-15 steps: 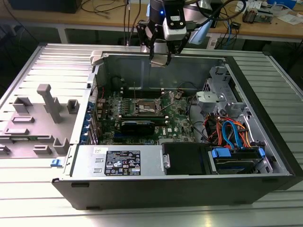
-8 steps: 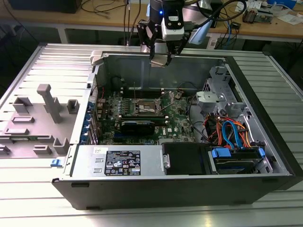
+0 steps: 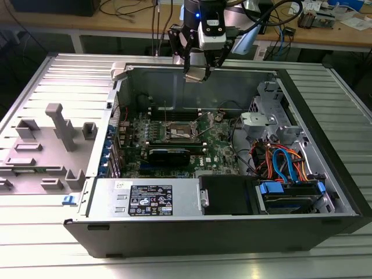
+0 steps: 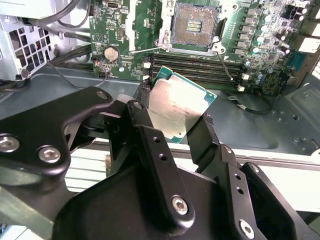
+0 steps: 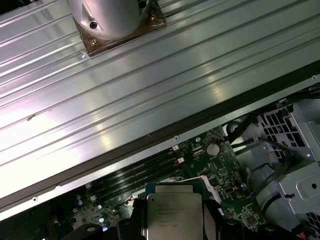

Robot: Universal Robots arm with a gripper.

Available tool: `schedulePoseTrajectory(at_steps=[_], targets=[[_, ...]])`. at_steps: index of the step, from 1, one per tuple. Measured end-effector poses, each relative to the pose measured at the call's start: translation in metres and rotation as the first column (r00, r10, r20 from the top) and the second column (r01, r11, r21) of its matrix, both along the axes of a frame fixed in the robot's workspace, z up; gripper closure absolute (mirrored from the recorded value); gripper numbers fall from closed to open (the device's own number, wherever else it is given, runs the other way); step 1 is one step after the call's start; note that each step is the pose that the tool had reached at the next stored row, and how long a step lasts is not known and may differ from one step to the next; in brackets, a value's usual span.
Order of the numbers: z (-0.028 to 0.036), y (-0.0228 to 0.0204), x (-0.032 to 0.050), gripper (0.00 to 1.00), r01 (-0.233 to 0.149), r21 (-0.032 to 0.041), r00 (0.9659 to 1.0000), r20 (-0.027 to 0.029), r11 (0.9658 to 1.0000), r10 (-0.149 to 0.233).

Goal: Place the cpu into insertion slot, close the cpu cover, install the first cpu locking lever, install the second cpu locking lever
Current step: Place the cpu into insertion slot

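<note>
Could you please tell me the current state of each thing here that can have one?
cpu: held in the air, tilted, not seated.
gripper: shut on the cpu.
insertion slot: uncovered, empty, pin field exposed.
computer case: lying flat, side open.

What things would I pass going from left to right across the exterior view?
First the grey plastic stand with a tall post → small square insertion slot with a thin metal frame → bundle of orange and blue cables.
</note>
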State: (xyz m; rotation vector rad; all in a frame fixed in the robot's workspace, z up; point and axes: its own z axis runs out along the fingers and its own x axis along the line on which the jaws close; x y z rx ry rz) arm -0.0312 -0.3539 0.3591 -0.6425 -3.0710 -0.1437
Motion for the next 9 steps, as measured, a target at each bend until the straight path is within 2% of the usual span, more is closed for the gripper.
schedulePoseTrajectory(at_steps=[9], targets=[[0.0000,0.0000,0.0000,0.46,0.013,0.0000,0.9999,0.0000,0.9999,-0.013]])
